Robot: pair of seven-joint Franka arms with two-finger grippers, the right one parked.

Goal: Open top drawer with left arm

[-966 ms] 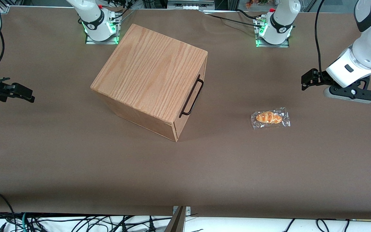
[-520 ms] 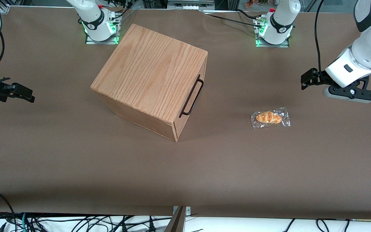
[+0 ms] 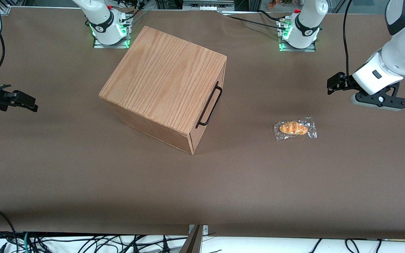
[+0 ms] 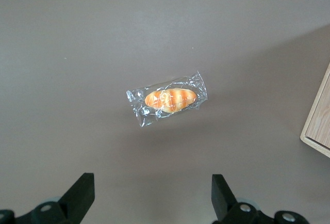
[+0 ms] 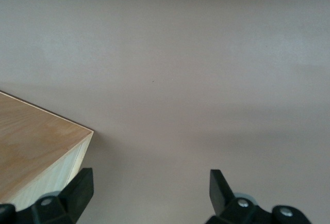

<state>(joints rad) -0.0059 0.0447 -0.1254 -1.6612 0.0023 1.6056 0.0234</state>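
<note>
The wooden box [image 3: 164, 88] sits mid-table, its top drawer [image 3: 207, 105] shut, the handle [image 3: 209, 105] facing three o'clock. A wrapped bun [image 3: 295, 128] lies between. Out at three o'clock the left arm's gripper [image 3: 332, 86] hangs, fingers [image 4: 80, 193] spread, empty. Swinging in low, it might clip that bun.

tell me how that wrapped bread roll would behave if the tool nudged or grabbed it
The wrapped bread roll looks small and probably light, so a nudge would likely slide it across the table. Its clear crinkled film looks slippery and floppy at the ends. The bread itself would probably squash under a firm pinch. The tool hangs open above it, well away from the top drawer.
</note>
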